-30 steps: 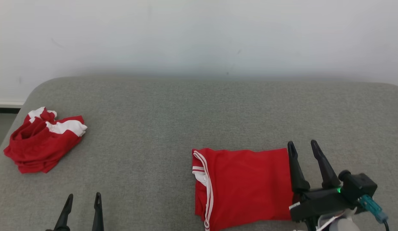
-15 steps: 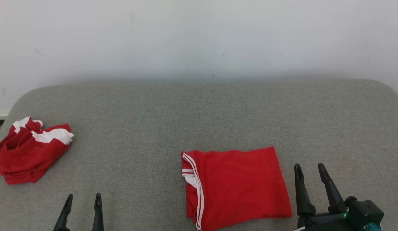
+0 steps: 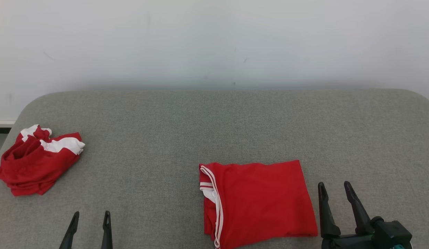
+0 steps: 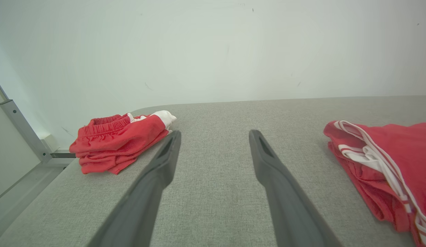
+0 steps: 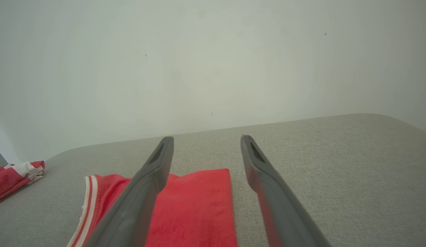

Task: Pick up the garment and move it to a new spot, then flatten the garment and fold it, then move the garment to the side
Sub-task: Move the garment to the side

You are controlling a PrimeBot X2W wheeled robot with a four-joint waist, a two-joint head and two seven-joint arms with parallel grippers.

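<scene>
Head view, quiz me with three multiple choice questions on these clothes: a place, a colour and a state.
1. Where on the grey cushion does the crumpled garment lie? A. left end B. middle C. right end
2. What colour trims the folded garment? A. blue B. white C. yellow
3. How is the right hand? A. shut on the folded garment B. shut on the crumpled garment C. open, empty
Answers: 1 A, it sits by the cushion's left edge; 2 B, its left edge is striped white; 3 C, its fingers stand apart with nothing between them.
</scene>
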